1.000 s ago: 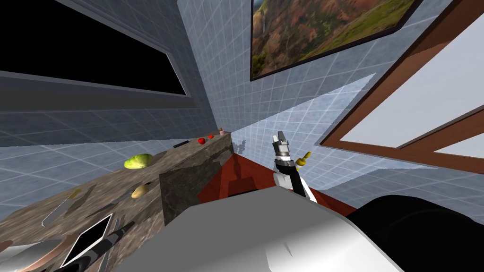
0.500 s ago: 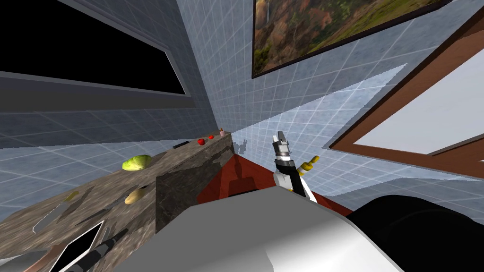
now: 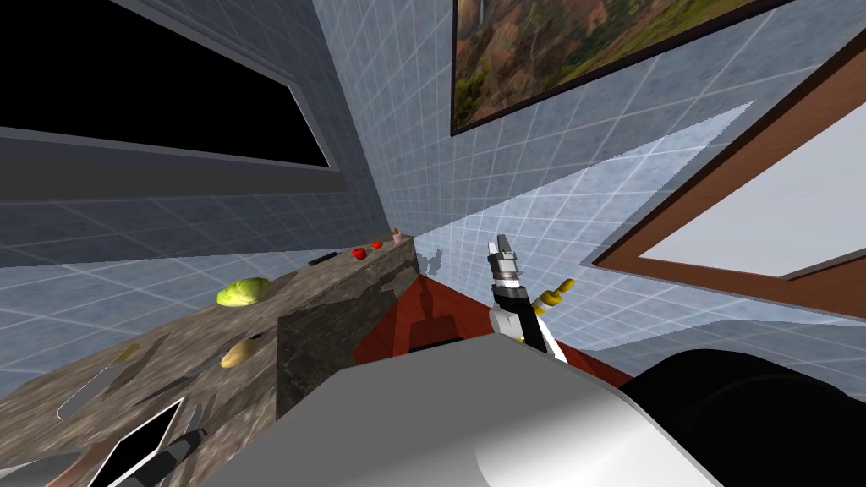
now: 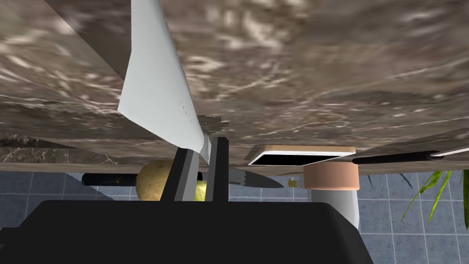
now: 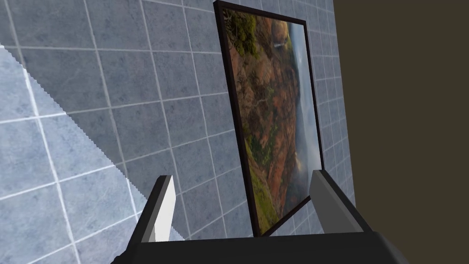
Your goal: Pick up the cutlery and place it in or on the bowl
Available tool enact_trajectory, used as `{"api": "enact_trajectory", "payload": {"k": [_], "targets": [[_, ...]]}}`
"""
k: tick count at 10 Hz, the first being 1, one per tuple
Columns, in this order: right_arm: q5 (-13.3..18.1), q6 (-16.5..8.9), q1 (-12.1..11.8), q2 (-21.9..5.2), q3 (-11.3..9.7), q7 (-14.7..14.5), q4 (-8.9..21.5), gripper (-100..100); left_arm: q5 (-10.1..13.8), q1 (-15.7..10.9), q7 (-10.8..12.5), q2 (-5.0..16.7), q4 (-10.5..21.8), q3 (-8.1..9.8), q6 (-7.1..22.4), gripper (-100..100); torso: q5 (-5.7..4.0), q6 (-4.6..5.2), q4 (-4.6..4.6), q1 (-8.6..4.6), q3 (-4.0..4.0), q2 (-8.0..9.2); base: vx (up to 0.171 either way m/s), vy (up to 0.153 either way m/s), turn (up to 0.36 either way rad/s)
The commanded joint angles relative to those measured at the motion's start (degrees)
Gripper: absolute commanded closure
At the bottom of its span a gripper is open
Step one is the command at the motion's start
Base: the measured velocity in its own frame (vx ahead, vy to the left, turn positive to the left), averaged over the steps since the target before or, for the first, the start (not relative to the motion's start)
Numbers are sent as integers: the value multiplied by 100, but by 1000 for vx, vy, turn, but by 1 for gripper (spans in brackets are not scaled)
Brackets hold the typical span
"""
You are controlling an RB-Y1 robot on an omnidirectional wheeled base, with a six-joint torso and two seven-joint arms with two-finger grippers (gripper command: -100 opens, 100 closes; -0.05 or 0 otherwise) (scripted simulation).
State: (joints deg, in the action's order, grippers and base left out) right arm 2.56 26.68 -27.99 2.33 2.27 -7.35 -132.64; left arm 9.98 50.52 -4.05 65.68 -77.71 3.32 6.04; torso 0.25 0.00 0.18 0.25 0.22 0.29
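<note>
Left claw point(image 4: 204, 149): clenched on broad light grey knife blade point(image 4: 155, 87).
Handling: likely stiff, slippery; may pivot.
Right claw point(image 3: 504, 243): released.

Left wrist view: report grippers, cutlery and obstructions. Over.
Left gripper shut on the knife blade, at the marbled counter. Right gripper open, idle near the tiled wall. Potato and a second knife close behind the left fingers.

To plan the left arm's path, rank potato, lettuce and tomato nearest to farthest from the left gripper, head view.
1. Potato, near part of the counter.
2. Lettuce, farther along, wall side.
3. Tomato, near the far end.
</note>
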Motion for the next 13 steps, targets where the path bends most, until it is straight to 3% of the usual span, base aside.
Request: {"api": "enact_trajectory", "payload": {"k": [1,2,10,11,12,13], "targets": [[0,0,0,0,0,0,0,0,0,0,0,0,0,0,0,0,0,0,0,0,0,0,0,0,0],[0,0,0,0,0,0,0,0,-57,-9,220,79,-205,-11,178,100,0,-1,0,1,0,1,-72,11,-77],[0,0,1,0,0,0,0,0,-514,53,1268,479,-1360,-21,1451,100,-4,-12,1,2,16,32,-108,25,-55],[0,0,1,0,0,0,0,0,-478,62,1172,448,-1280,-9,1330,100,-3,-13,1,4,16,34,-47,13,-19],[0,0,0,0,0,0,0,0,-485,59,1203,451,-1301,-9,1365,0,-4,-18,-2,3,8,19,-8,2,5],[0,0,0,0,0,0,0,0,-430,249,1317,615,-1084,-16,1146,100,-4,-16,-6,-1,0,5,9,-40,-247]]}}
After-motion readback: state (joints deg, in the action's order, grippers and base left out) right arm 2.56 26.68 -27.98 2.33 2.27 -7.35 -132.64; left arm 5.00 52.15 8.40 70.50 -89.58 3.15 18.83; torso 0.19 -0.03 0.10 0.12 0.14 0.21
